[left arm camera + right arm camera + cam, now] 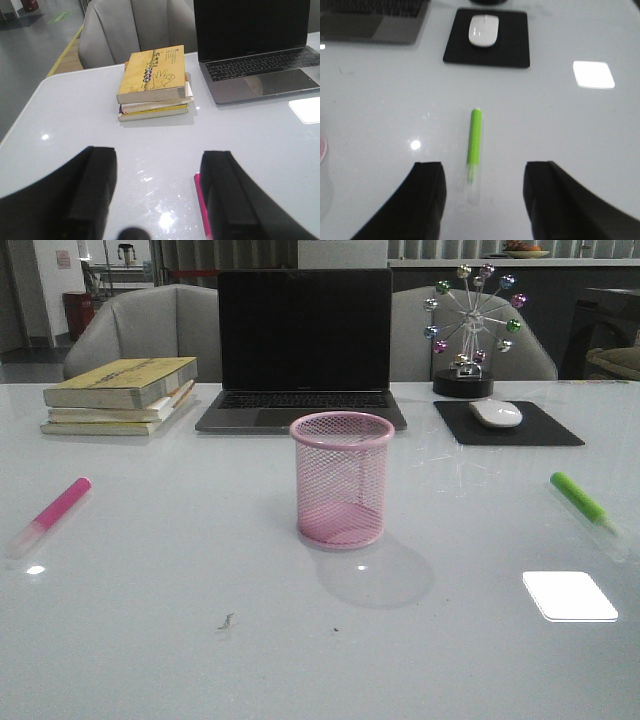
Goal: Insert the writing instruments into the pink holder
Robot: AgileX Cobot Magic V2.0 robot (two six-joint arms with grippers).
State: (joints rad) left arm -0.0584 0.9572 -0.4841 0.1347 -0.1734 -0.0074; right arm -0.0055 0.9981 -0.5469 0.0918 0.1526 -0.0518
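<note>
Pink holder [342, 478] upright at frame centre, 2 markers outside it.
Left gripper [157, 200] spread open, half hiding pink marker [201, 205]; right gripper [482, 200] spread open, green marker [474, 145] cap blurred.

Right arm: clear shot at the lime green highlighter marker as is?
Probably yes. The lime green highlighter marker lies alone on the white table, and in the right wrist view it lines up between the open right gripper fingers, with nothing in between.

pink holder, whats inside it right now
Nothing: through the mesh of the pink holder only its bare base shows. The pink highlighter and the green highlighter both lie on the table, one on either side of it.
</note>
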